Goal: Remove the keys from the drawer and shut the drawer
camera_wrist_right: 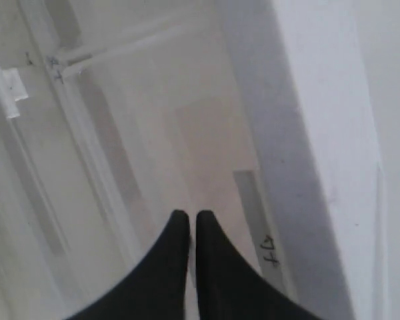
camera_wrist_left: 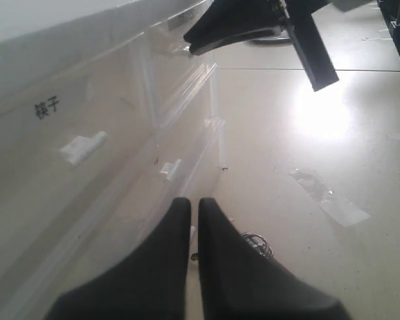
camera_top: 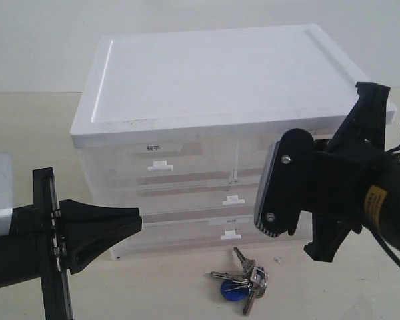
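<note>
The keys point(camera_top: 243, 280), silver on a ring with a round blue fob, lie on the table just in front of the white drawer cabinet point(camera_top: 213, 73); a bit of them point(camera_wrist_left: 257, 241) shows beside my left fingers. The drawer point(camera_top: 253, 157), the upper right half-width one, sits level with its neighbours; my right arm point(camera_top: 347, 180) covers most of it. My right gripper point(camera_wrist_right: 187, 213) is shut and empty, its tips close to that drawer's front point(camera_wrist_right: 207, 133) near a pale label point(camera_wrist_right: 257, 220); whether they touch is unclear. My left gripper point(camera_top: 139, 217) point(camera_wrist_left: 194, 202) is shut and empty, low at the cabinet's left front.
The upper left half-width drawer point(camera_top: 160, 160) has a black-lettered white label point(camera_wrist_left: 47, 107). Full-width drawers point(camera_top: 232, 200) with white tab handles lie below. Pieces of clear tape point(camera_wrist_left: 337, 203) are stuck on the beige table point(camera_top: 333, 293).
</note>
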Controlling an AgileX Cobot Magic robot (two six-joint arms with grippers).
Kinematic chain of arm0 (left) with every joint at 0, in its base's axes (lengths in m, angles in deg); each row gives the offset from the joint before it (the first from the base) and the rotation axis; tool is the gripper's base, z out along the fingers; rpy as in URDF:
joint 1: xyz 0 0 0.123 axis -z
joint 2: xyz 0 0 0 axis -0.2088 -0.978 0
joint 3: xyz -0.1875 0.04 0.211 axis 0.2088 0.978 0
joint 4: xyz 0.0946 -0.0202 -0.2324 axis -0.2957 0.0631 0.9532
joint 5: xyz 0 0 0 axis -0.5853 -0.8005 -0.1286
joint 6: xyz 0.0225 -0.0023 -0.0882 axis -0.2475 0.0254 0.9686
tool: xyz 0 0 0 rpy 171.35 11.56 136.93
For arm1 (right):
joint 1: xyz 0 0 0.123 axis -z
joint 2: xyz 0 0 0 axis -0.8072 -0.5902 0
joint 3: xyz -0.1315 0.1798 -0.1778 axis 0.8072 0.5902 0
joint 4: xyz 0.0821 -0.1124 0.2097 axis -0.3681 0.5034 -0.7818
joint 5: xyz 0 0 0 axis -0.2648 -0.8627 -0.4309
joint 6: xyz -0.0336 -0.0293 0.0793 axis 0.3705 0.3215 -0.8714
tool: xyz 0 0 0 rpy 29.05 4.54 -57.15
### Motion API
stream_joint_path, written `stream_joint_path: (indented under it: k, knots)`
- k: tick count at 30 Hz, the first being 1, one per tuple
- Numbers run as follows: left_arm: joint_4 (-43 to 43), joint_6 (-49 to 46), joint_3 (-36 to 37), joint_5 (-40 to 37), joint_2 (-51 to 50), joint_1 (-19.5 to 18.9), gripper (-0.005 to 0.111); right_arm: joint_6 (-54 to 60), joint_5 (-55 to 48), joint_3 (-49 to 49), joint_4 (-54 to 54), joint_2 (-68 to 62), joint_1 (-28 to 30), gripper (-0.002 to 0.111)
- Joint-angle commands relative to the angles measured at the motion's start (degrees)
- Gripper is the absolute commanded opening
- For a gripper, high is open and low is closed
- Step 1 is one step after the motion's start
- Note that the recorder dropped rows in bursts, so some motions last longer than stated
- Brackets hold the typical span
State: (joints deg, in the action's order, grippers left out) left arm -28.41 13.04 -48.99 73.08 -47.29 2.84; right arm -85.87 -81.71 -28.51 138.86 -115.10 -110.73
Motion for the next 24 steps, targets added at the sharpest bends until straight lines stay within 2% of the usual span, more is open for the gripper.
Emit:
stream_joint_path:
  k: [1,8,13,16,19,22,24]
  knots:
    - [-0.2,0.3,-0.1,0.5,-0.1,0.3,0.004,-0.1,0.2,-0.2,3.3,-2.4,1.2,0.001]
    - [-0.2,0.3,-0.1,0.5,-0.1,0.3,0.004,-3.5,-0.6,-0.2,4.8,-2.8,0.9,0.001]
    - [-0.2,0.3,-0.1,0.5,-0.1,0.3,0.004,-3.5,-1.2,-0.2,4.8,1.2,-8.8,0.001]
    - [-0.2,0.3,-0.1,0.5,-0.1,0.3,0.004,-3.5,-12.1,-0.2,4.8,4.0,-12.6,0.001]
    - [-0.2,0.3,-0.1,0.5,-0.1,0.3,0.004,-5.7,-26.6,-0.2,4.8,8.5,-12.7,0.0]
    - [-0.2,0.3,-0.1,0.5,-0.1,0.3,0.004,-9.4,-24.3,-0.2,4.8,16.2,-12.0,0.0]
    - [-0.2,0.3,-0.1,0.5,-0.1,0.3,0.004,-13.4,-22.3,-0.4,4.8,21.7,-6.6,0.0]
